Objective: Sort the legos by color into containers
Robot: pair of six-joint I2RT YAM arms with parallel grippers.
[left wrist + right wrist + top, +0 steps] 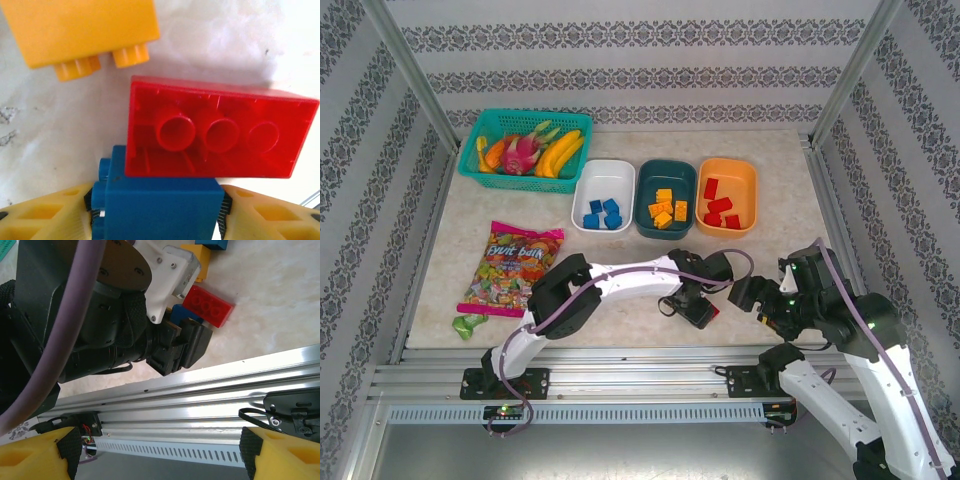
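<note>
1. Fingers of the left gripper (157, 220) clamp both sides of a blue brick (160, 192), bottom centre of the wrist view.
2. Red brick (220, 132) overlaps its top edge, hollow underside showing; a yellow-orange brick (80, 30) lies upper left.
3. Right gripper (157, 455) gapes wide above the aluminium rail (200, 405).
4. Overhead, upper centre: white dish (610, 178) holds blue legos (603, 212), teal dish (665, 172) yellow legos (667, 208), orange dish (742, 180) red legos (719, 205).

Three dishes (603, 172), one basket (515, 184), one candy bag (512, 266).
</note>
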